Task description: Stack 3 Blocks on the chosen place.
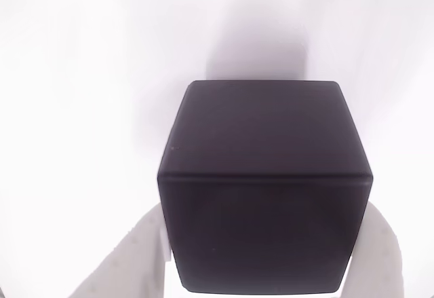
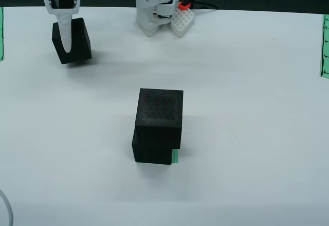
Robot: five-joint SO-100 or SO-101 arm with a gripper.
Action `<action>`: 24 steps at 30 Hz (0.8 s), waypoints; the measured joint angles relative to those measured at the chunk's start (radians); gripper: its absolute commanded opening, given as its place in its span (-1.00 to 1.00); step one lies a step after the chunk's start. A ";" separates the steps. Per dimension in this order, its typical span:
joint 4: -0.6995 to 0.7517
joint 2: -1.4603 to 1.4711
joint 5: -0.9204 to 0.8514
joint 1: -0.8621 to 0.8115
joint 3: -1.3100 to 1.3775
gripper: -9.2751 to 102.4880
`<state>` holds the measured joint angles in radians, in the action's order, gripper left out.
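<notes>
In the view from the front, my gripper point(image 2: 72, 43) at the back left is shut on a black block point(image 2: 77, 40), which hangs tilted just above the white table. The view that rides on the gripper has the same block point(image 1: 264, 182) close up between my two white fingers point(image 1: 135, 257), gripper point(image 1: 261, 250) closed on its sides. At the table's middle, two more blocks stand stacked: the upper block point(image 2: 159, 108) sits slightly askew on the lower block point(image 2: 151, 151). A sliver of the green-striped chosen place point(image 2: 175, 156) peeks out at the lower block's right foot.
The arm's white base point(image 2: 154, 10) stands at the back centre beside a white part with red clips point(image 2: 184, 17). Green strips lie at the table's right edge point(image 2: 325, 46) and left edge point(image 2: 1, 33). A pale cable point(image 2: 6, 210) curls at the front left corner.
</notes>
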<state>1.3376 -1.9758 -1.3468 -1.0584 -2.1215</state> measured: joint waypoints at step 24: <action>-0.091 -0.397 0.149 0.769 0.241 -0.58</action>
<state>1.2471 -2.3731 -1.1980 -0.2899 -1.8807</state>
